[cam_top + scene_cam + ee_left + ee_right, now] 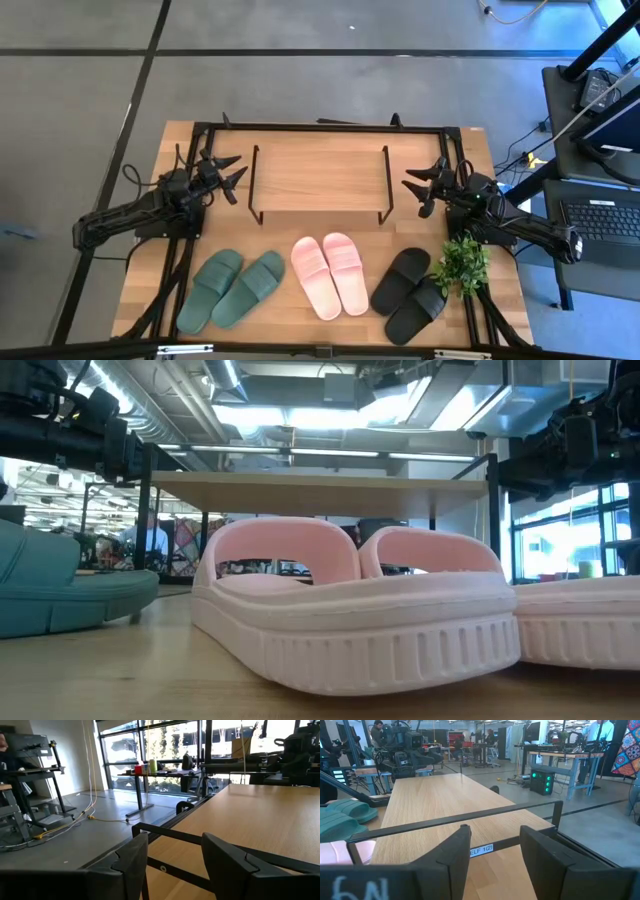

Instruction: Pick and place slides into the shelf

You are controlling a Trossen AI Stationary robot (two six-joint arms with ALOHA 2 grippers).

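Three pairs of slides lie soles down on the table's near half: dark green (pixel 232 290) at the left, pale pink (pixel 330 273) in the middle, black (pixel 409 294) at the right. The pink pair (pixel 370 610) fills the low view. Behind them stands the shelf (pixel 318 176), a light wooden board on black wire side frames. My left gripper (pixel 228 172) hovers open beside the shelf's left end. My right gripper (pixel 420 186) hovers open beside its right end. Both are empty.
A small green potted plant (pixel 462 264) stands by the table's right edge, next to the black slides and under my right arm. The table's black frame bar (pixel 320 128) runs along the far edge. Desks, cables and equipment stand on the floor at the right.
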